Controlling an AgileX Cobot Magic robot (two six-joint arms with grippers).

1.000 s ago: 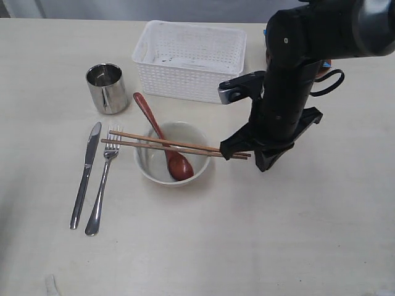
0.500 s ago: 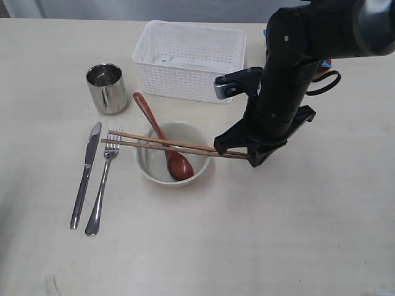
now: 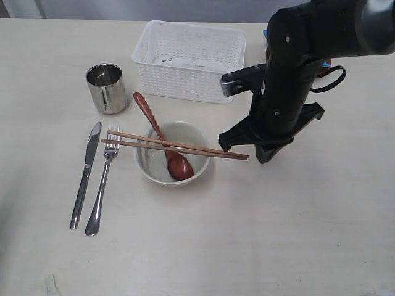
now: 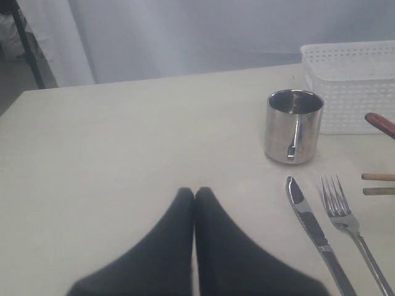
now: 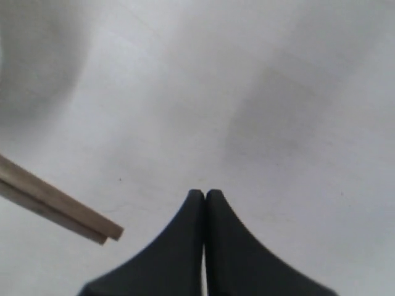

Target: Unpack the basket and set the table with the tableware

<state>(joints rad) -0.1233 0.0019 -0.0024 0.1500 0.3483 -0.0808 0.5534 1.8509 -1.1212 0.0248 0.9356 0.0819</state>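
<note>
The right hand [image 5: 205,192], closed on nothing, hung over the desk [image 3: 278,234] just right of the chopsticks [image 3: 176,147] laid across the white bowl [image 3: 143,168]; the white basket [image 3: 185,83] stood beyond, the left hand [image 4: 194,191] also closed.

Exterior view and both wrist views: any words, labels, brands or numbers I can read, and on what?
None can be read in any view. The white lattice plastic basket, shiny steel cup, steel knife, steel fork and white round bowl show no print.
</note>
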